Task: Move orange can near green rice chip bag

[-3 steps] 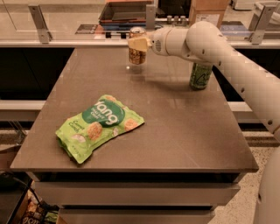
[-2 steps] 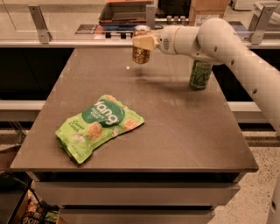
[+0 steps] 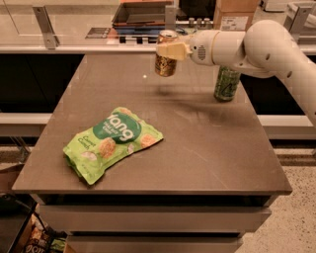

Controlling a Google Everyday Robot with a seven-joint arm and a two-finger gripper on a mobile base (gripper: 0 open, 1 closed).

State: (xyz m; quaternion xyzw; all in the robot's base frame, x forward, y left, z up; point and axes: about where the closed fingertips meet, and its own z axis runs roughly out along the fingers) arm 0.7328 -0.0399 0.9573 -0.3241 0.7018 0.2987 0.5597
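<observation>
The orange can, orange-brown with a silver top, hangs in the air above the far middle of the table, with its shadow on the surface below. My gripper is shut on the can's upper part, reaching in from the right on the white arm. The green rice chip bag lies flat on the table's front left part, well away from the can.
A green can stands upright at the table's far right, partly behind my arm. The dark table ends at a front edge below the bag. A counter with a tray runs behind the table.
The gripper has lifted the orange can off the table and carried it a little to the right and toward the front. The bag and green can have not moved.
</observation>
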